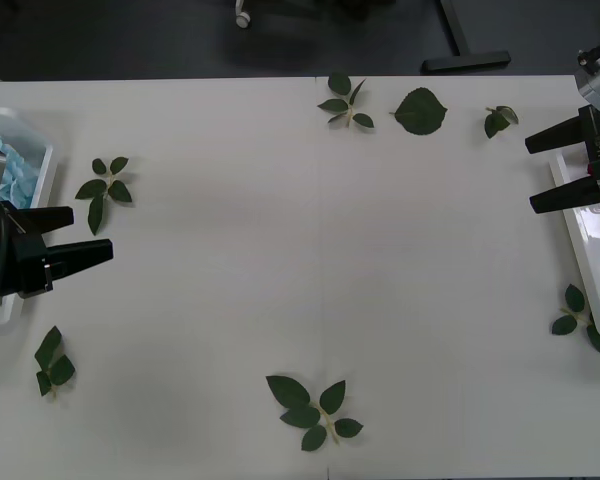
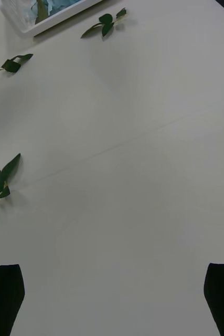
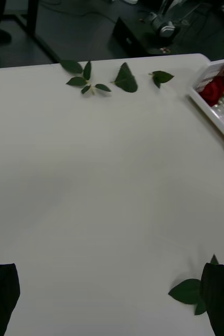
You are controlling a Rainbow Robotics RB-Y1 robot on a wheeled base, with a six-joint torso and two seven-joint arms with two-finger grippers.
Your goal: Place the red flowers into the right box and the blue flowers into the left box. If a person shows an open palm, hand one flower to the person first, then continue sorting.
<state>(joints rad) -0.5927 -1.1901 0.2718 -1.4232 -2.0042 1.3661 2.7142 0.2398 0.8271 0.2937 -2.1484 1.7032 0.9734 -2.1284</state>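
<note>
While both arms hover at the table [image 1: 310,250] edges, left gripper [image 1: 78,235] and right gripper [image 1: 552,168] are spread wide, empty.

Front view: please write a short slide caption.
Both open hands, left hand and right hand, hover beside the boxes; loose leaves remain.

Right hand [image 2: 112,299] spread wide above bare white surface [image 2: 122,173]. Loose green leaf sprigs [image 2: 105,22] lie near shallow white plastic tray [image 2: 43,23] holding pale blue flowers [image 2: 56,5].

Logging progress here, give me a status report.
Left gripper and right gripper open, empty, by their boxes. Blue flowers in left box, red flowers in right box. Loose leaf sprigs on table.
</note>
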